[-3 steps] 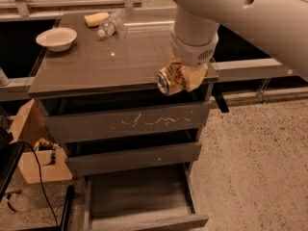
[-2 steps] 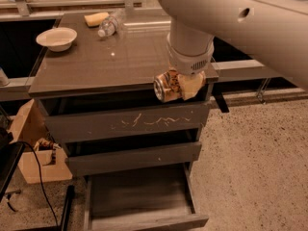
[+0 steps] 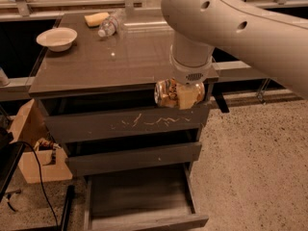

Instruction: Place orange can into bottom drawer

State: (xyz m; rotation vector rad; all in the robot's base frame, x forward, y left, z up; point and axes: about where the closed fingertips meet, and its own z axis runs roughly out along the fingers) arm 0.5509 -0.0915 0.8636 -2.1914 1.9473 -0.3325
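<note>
Three drawers make up the front of the cabinet (image 3: 120,64) we are looking at. The bottom drawer (image 3: 139,196), the lowest of them, stands pulled out with its flat grey floor in view. We see the gripper (image 3: 185,94) at the cabinet's front edge, toward its right end, just above the scratched upper drawer (image 3: 96,124). Its fingers are clamped on the orange can (image 3: 166,93), which lies on its side in the grasp with one silver end facing the cabinet's left. The can hangs in the air at the cabinet's top edge, well above the open drawer. The middle drawer (image 3: 134,158) sits between the other two. On the cabinet's top, toward the back left, we make out a white bowl (image 3: 57,37), a clear water bottle (image 3: 109,25) and a yellow sponge (image 3: 96,19). A cardboard box (image 3: 29,143) stands beside the cabinet's left side.
</note>
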